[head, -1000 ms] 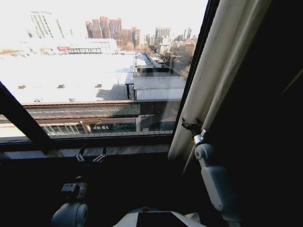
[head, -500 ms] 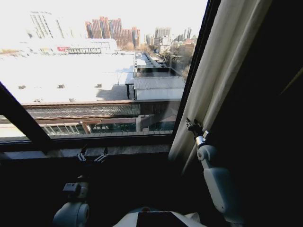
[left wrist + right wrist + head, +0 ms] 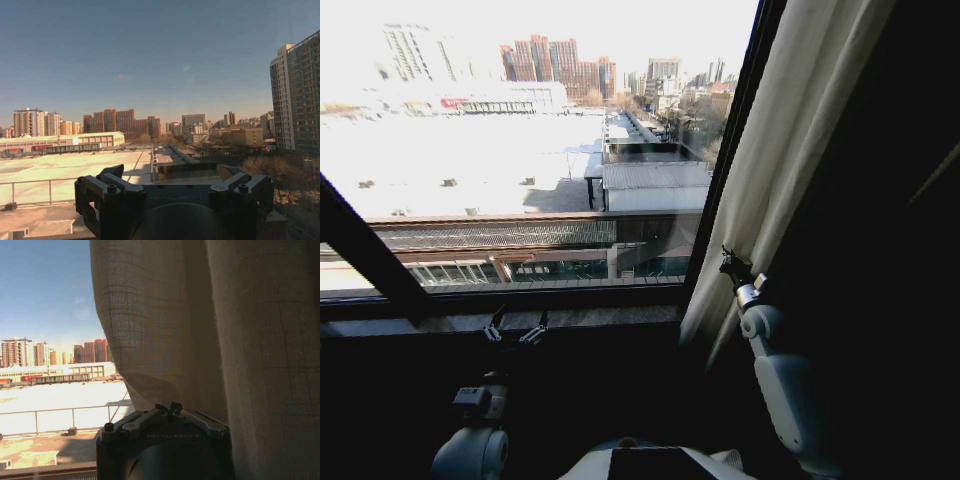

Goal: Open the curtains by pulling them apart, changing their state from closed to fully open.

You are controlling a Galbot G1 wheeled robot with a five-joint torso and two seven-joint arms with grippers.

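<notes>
Right gripper (image 3: 731, 266) shifted rightward, against curtains (image 3: 790, 150)

Big glass window (image 3: 520, 150) ahead, framed in dark metal (image 3: 730, 150), a grey stone sill (image 3: 440, 322) along its foot. Outside: pale flat rooftop (image 3: 460, 160), red-brown tower blocks (image 3: 555, 70) beyond, clear blue sky (image 3: 150, 50).

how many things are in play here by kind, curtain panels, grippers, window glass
sheer white pleated curtain panel: 1, bunched at the right side of the window
robot grippers: 2, the left gripper open by the sill, the right gripper shut at the curtain's edge
clear window pane: 1, uncovered
total: 4
</notes>
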